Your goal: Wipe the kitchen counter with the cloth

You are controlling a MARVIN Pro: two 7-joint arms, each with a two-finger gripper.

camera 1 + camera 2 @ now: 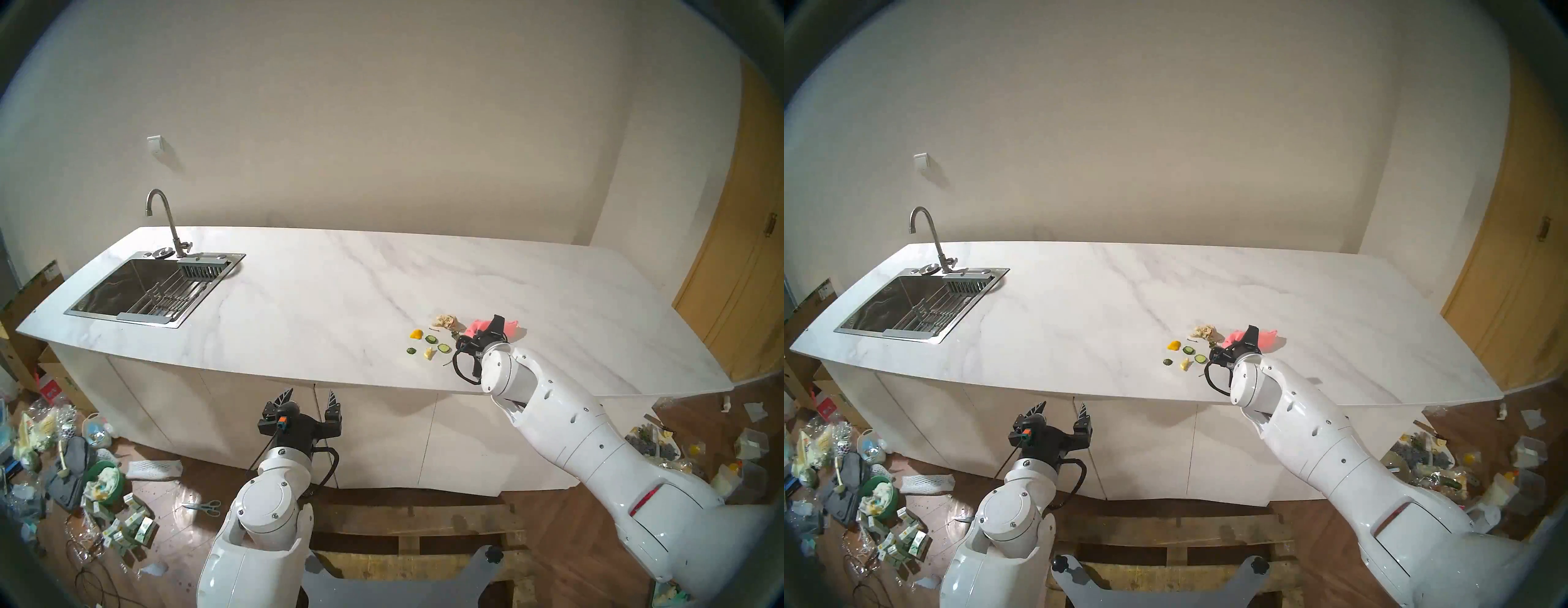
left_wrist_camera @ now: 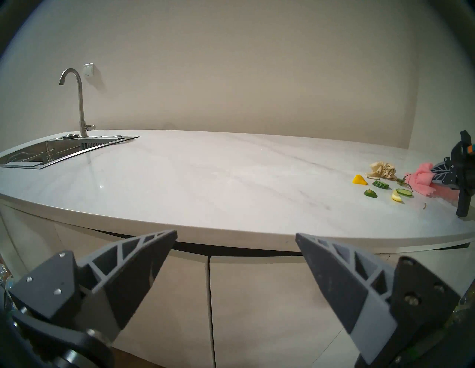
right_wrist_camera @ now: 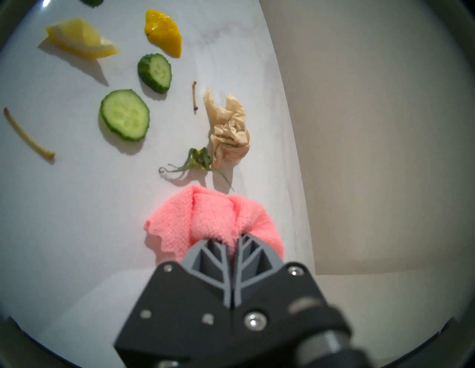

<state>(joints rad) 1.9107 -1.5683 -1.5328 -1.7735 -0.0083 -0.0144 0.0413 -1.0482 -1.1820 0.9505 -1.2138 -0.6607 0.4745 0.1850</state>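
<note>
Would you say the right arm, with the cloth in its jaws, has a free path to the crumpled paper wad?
Probably yes: the paper wad lies just beyond the cloth, with only a green stem between.

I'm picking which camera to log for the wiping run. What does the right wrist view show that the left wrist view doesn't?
Only the right wrist view shows the right gripper shut on the bunched pink cloth close up, and a long yellowish stem lying apart on the left.

Only the left wrist view shows the sink, the faucet, the cabinet doors and the open, empty left gripper.

Both show the cloth, the crumpled beige paper wad, cucumber slices, the lemon wedge and the white counter.
</note>
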